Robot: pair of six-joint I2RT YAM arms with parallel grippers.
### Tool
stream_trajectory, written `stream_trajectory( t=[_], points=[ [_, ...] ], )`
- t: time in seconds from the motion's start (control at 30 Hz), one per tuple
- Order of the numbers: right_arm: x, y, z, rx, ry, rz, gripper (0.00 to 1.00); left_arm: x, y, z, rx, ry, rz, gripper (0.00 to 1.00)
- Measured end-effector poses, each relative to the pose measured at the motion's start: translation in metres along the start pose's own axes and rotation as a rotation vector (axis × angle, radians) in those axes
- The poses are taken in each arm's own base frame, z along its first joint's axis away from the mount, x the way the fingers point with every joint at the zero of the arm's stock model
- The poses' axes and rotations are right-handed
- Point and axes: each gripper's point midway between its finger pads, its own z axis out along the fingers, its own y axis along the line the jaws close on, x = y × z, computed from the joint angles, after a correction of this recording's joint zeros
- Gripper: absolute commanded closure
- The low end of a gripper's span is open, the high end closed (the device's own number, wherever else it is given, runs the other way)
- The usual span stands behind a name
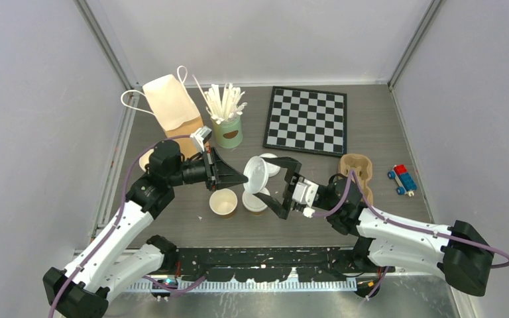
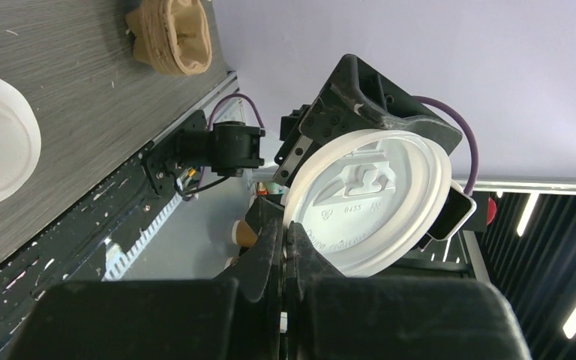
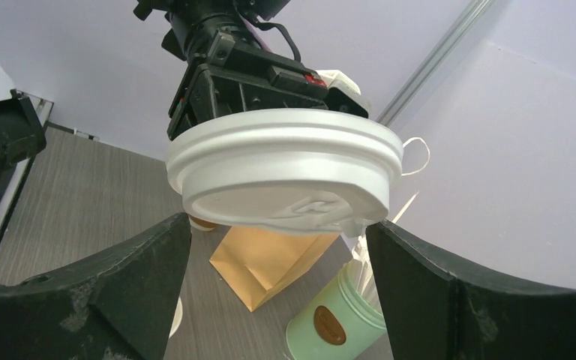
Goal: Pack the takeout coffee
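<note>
- The step in hand looks like passing the white plastic lid between arms in mid-air above the worktop; the right claw should shut evenly and gently on opposite rims, since thin plastic may buckle or pop out; the left claw ought to let go only once that grip is sure.
- Left claw pressed together, pinching the lid's edge; the lid stands nearly on edge.
- Right claw spread wide, one jaw far and one near of the lid; neither seems to touch it.
- Left arm reaches in from the left, right arm from the right; the claws face each other.
- Open tan paper cup stands uncovered on the worktop, just near-left of the lid.
</note>
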Motion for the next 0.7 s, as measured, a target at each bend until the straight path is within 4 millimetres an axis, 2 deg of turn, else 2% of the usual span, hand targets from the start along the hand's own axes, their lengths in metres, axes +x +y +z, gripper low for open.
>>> stream_trajectory(
  t=[0.57, 0.7],
  points=[
    [-0.0082, -0.0055, 0.0070, 0.036, -0.059, -0.020, 0.11, -0.0003, -0.0037, 0.0011, 0.027, 0.002, -0.030, 1.00],
    [-0.0068, -0.0053, 0.0053, 0.042, -0.059, -0.021, 0.09, -0.0005, -0.0036, 0.0014, 0.028, 0.001, -0.034, 1.00]
  ],
)
